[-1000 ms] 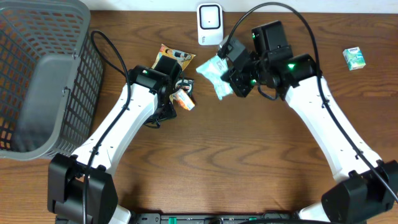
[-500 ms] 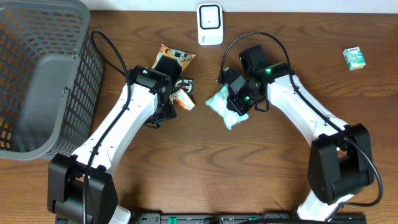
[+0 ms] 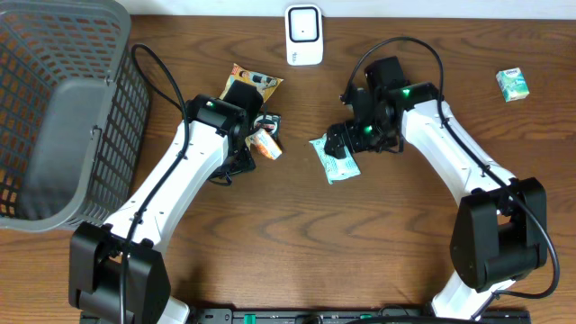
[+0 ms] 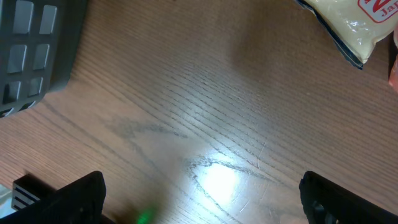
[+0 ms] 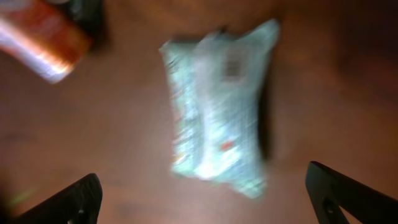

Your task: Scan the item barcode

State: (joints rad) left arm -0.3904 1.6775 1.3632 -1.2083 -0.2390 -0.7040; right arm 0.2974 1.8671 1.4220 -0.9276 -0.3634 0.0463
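The item, a mint-green packet (image 3: 334, 158), lies flat on the wooden table, free of any grip. My right gripper (image 3: 347, 140) hovers just above its far right end, open. In the right wrist view the packet (image 5: 217, 106) is blurred and sits ahead of the wide-apart fingers of that gripper (image 5: 205, 199). The white scanner (image 3: 304, 34) stands at the table's back edge. My left gripper (image 3: 257, 135) is open over bare wood beside an orange pack (image 3: 266, 146); nothing lies between its fingers (image 4: 202, 202).
A grey basket (image 3: 63, 108) fills the far left. A yellow snack packet (image 3: 251, 83) lies behind the left gripper and shows in its wrist view (image 4: 342, 25). A small green box (image 3: 513, 84) sits at the far right. The orange pack (image 5: 43, 46) shows left of the item.
The right gripper carried the green packet down from near the scanner to the table, then opened and let it go. The left arm has not moved.
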